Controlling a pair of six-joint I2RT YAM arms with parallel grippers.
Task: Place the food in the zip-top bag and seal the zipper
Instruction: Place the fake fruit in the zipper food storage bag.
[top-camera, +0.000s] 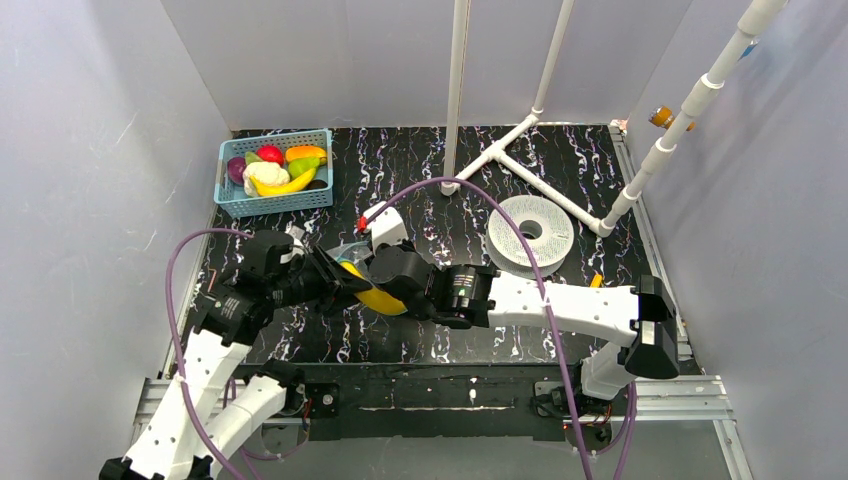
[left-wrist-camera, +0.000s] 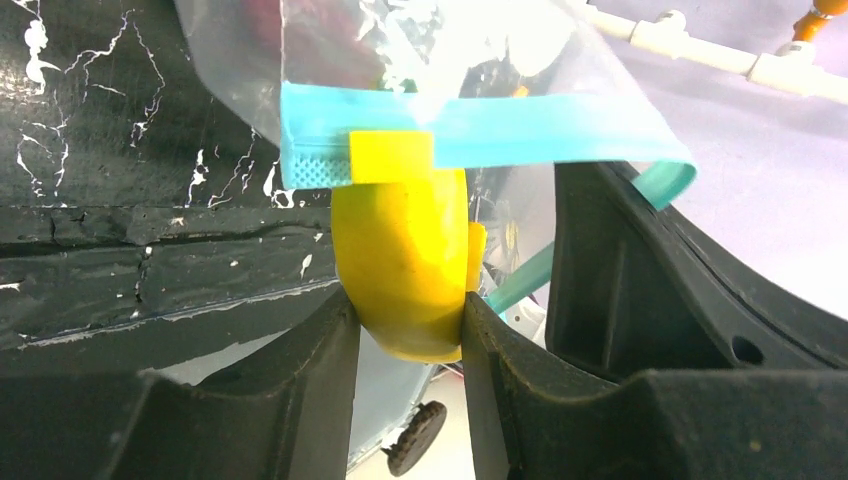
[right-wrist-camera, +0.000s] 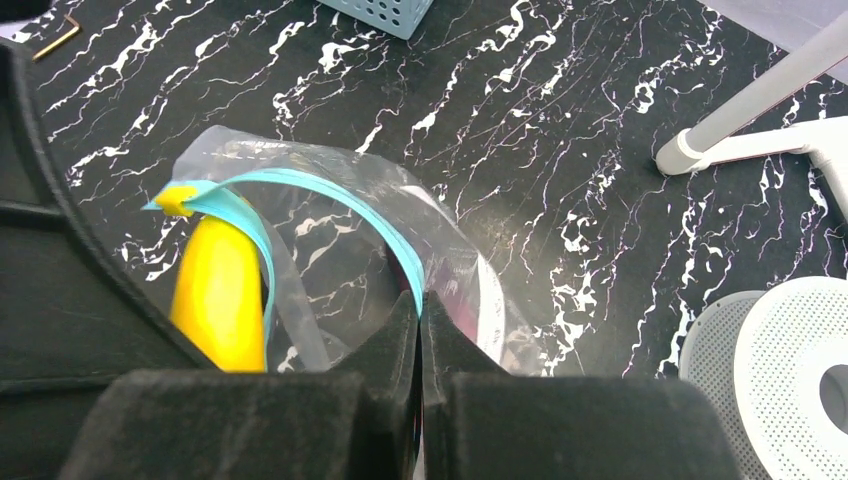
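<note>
Yellow toy banana (left-wrist-camera: 405, 270) right up front, clamped across its curved body between the black fingers (left-wrist-camera: 310, 370) of the left gripper (left-wrist-camera: 408, 325), a pad pressed to each side. Its upper end sits at the blue-teal zipper strip (left-wrist-camera: 520, 135), which crosses in front of the tip. How far the fruit has got past that lip, I can't tell. Opposite comes the right gripper (right-wrist-camera: 420, 310), jaws squeezed together on the rim of the clear crinkly plastic zip-top bag (right-wrist-camera: 300, 160), pinching strip and film alike. The bag's mouth bows open in a teal loop, with the banana at its left end. From above, the two grippers meet nose to nose left of centre over the black, white-veined marbled table (top-camera: 330, 340), the bag bunched between them. Farther back on the right, a white perforated ring-shaped disc (top-camera: 530, 232) lies flat, well apart from the bag. Just beyond it runs a white plastic pipe frame (top-camera: 545, 185). In the far left corner stands a light-blue plastic basket (top-camera: 232, 200) holding more toy fruits and vegetables (top-camera: 285, 185): another banana, with red, orange, green and purple pieces.
</note>
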